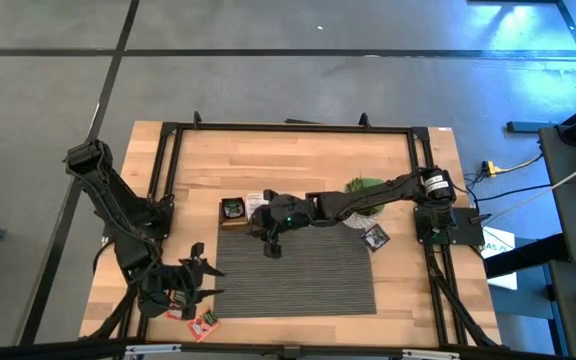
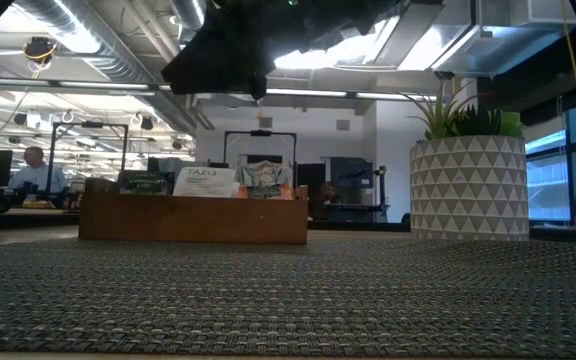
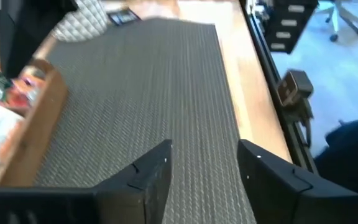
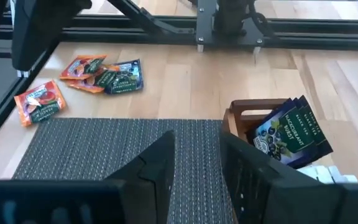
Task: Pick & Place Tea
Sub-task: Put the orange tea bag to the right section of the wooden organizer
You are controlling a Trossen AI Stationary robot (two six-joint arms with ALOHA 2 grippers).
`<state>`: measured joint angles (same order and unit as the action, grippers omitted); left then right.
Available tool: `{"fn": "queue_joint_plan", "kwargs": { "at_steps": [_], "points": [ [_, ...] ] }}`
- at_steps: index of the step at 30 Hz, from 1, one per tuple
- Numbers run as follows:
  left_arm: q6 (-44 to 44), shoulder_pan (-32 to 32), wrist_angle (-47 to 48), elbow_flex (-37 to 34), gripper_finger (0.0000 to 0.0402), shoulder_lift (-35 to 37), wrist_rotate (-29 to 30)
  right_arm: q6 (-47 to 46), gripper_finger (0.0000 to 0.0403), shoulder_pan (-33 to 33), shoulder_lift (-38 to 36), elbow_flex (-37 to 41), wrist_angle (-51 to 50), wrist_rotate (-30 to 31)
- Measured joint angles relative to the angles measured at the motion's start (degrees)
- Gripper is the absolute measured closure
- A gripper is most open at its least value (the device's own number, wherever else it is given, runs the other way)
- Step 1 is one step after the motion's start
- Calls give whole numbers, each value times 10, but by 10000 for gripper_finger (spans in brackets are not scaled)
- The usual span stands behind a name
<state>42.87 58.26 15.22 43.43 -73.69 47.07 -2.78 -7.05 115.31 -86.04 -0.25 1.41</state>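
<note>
left gripper (image 1: 190, 285) is seen at the near left corner of the pale wooden worktop (image 1: 298, 160), fingers (image 3: 151, 177) spread and empty, just beside the loose orange-red tea sachets (image 4: 73, 78). right gripper (image 1: 273, 245) hangs over the grey woven mat (image 1: 298, 275) near the long wooden tray (image 2: 193, 217), fingers parted, apparently empty. dark blue sachets (image 4: 291, 134) stand in the tray's end compartment.

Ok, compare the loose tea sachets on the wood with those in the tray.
Loose sachets lie flat, scattered on the table; tray sachets stand on edge, packed inside the wooden tray. Loose ones are mostly orange-red; tray ones here are dark blue at one end and orange-red at the other. Both are small printed packets.
</note>
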Motion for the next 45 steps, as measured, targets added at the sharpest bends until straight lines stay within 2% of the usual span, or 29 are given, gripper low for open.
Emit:
{"fn": "queue_joint_plan", "kwargs": {
  "at_steps": [3,8,15,20,28,33,39,45],
  "points": [
    [-6,0,-9,0,218,0,22,-21,273,0,0,0,10,0],
    [-10,-1,-16,0,219,0,23,-71,273,0,0,0,25,0],
    [-103,-15,-16,0,226,0,-42,-75,273,0,0,0,42,0],
    [-107,-23,-16,0,231,0,-71,-75,273,0,0,0,48,0],
    [-107,-22,-15,0,240,0,-78,-75,273,0,0,0,89,0],
    [-152,-22,-15,0,249,0,-78,-75,273,0,0,0,106,0],
    [-191,-22,-18,0,289,-3,-139,-75,273,-9,0,0,127,-39],
    [-181,-22,-45,0,376,-38,-222,-74,273,-36,0,0,133,-52]
  ]
}}
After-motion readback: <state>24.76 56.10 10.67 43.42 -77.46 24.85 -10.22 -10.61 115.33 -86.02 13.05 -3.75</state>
